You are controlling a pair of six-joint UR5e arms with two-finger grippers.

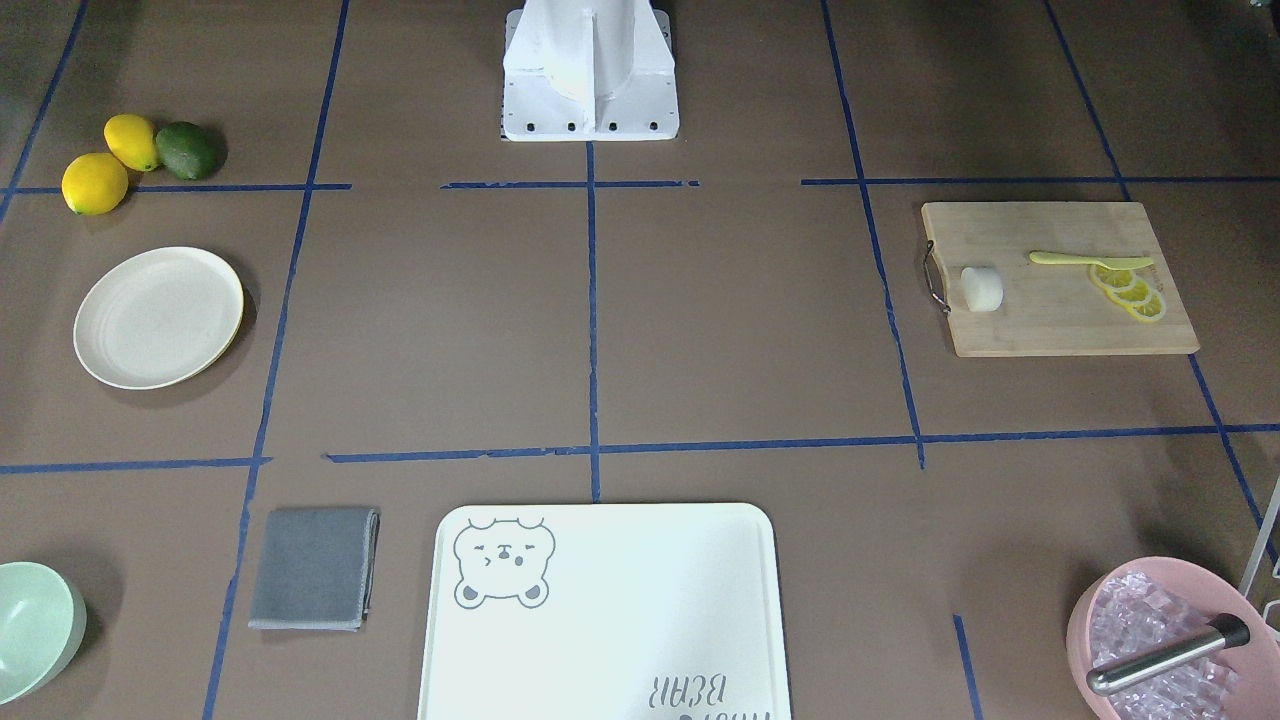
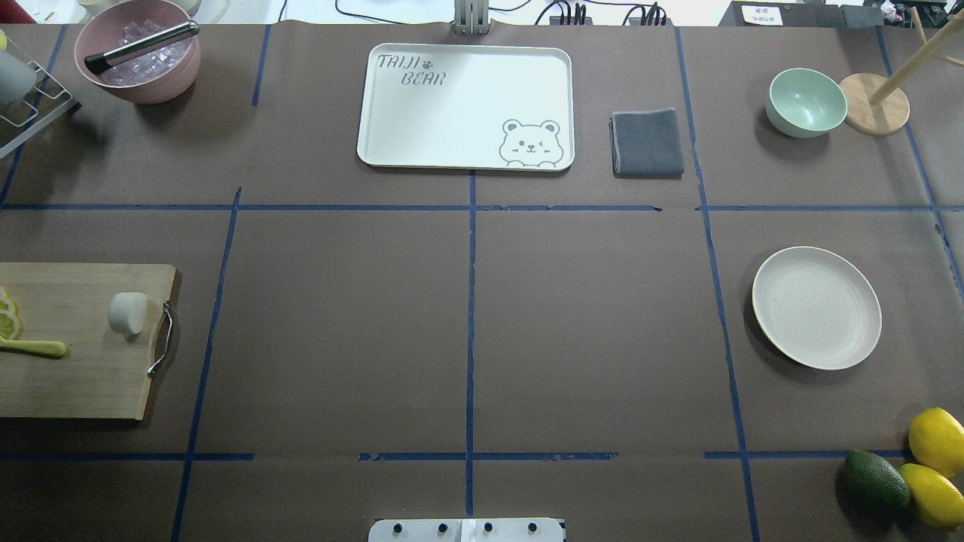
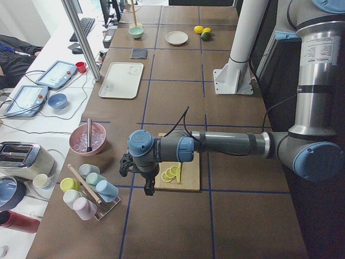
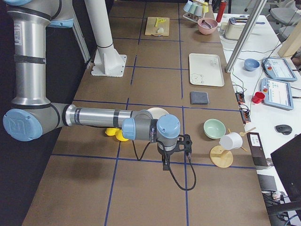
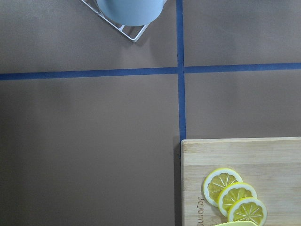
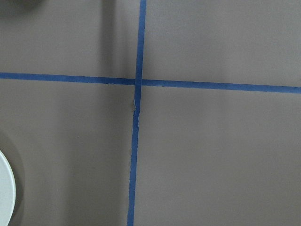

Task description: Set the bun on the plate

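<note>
The bun point(image 1: 981, 289) point(image 2: 127, 312) is a small white lump lying on a wooden cutting board point(image 1: 1060, 320) point(image 2: 75, 376), near its metal handle. The cream-white plate point(image 1: 158, 317) point(image 2: 816, 307) sits bare at the opposite side of the table. Neither gripper shows in the overhead or front views. My left gripper point(image 3: 141, 181) hangs above the table beside the board's outer end. Beyond the plate, my right gripper point(image 4: 171, 157) hangs over bare table. I cannot tell whether either is open or shut.
Lemon slices point(image 1: 1130, 292) and a yellow-green knife point(image 1: 1090, 260) share the board. Two lemons point(image 2: 934, 459) and an avocado point(image 2: 874, 480) lie near the plate. A bear-printed tray point(image 2: 467, 105), grey cloth point(image 2: 646, 143), green bowl point(image 2: 806, 102) and pink ice bowl point(image 2: 139, 53) line the far edge.
</note>
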